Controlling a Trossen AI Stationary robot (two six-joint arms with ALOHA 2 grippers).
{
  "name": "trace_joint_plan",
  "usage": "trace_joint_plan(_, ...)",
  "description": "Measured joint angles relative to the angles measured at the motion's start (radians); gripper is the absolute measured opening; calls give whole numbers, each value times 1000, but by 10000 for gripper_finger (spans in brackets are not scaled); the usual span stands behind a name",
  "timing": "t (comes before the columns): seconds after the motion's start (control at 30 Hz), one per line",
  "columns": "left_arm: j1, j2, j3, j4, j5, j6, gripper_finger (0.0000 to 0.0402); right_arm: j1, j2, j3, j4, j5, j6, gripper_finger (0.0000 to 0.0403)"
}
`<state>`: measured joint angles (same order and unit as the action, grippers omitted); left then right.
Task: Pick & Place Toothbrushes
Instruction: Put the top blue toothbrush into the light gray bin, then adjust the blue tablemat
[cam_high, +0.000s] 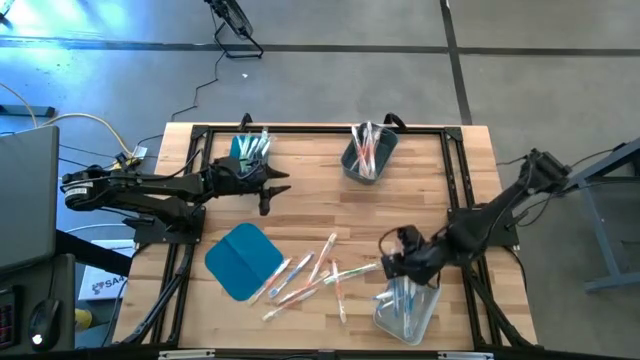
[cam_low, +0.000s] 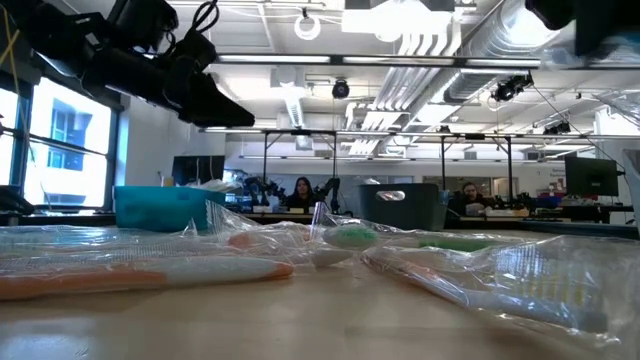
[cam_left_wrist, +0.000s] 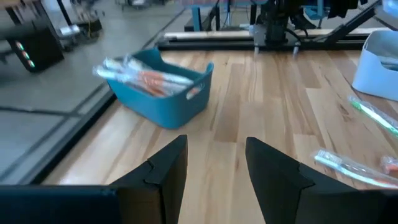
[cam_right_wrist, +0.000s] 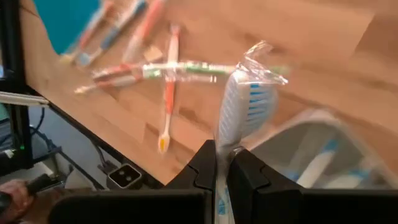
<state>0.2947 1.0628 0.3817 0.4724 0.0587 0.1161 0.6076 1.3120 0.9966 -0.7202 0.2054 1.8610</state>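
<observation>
Several wrapped toothbrushes (cam_high: 310, 275) lie loose on the wooden table beside a flat teal lid (cam_high: 243, 260). More stand in a teal bin (cam_high: 250, 150) and a grey bin (cam_high: 368, 152); a clear bin (cam_high: 408, 308) at the near right holds a few. My right gripper (cam_right_wrist: 222, 167) hovers by the clear bin's far left corner, shut on a wrapped toothbrush with a blue-and-white head (cam_right_wrist: 245, 109). My left gripper (cam_left_wrist: 214, 168) hangs open above the table, just on the near side of the teal bin (cam_left_wrist: 165, 93), with nothing between its fingers. My right gripper pinches the wrapped toothbrush between its two fingers at the handle just behind the head (cam_right_wrist: 225, 149). The brush runs along the fingers, its head and the wrapper's crinkled end sticking out past the fingertips. The fingers slant downward. The brush is lifted clear of the table.
A black frame (cam_high: 320, 128) borders the table's far edge and sides. The loose toothbrushes (cam_low: 300, 250) spread across the near middle of the table. People sit at desks in the room beyond the table (cam_low: 300, 192).
</observation>
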Motion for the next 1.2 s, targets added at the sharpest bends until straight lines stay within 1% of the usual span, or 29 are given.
trace_joint_plan(0.27,0,0,0,102,-34,23,161,111,149,0,42,-6,176,11)
trace_joint_plan(0.43,0,0,0,116,-47,63,161,148,177,0,44,-4,268,11)
trace_joint_plan(0.53,0,0,0,132,-58,71,161,159,179,0,36,-7,283,11)
trace_joint_plan(0.67,0,0,0,140,-67,74,161,159,179,0,27,-45,254,27)
trace_joint_plan(0.83,0,0,0,155,-70,74,161,153,179,0,4,-93,211,86)
trace_joint_plan(0.97,0,0,0,155,-74,74,161,120,171,0,-40,-175,150,131)
trace_joint_plan(1.07,0,0,0,155,-74,89,161,79,140,0,-71,-246,81,141)
trace_joint_plan(1.2,0,0,0,156,-74,90,161,6,64,0,-60,-286,-59,133)
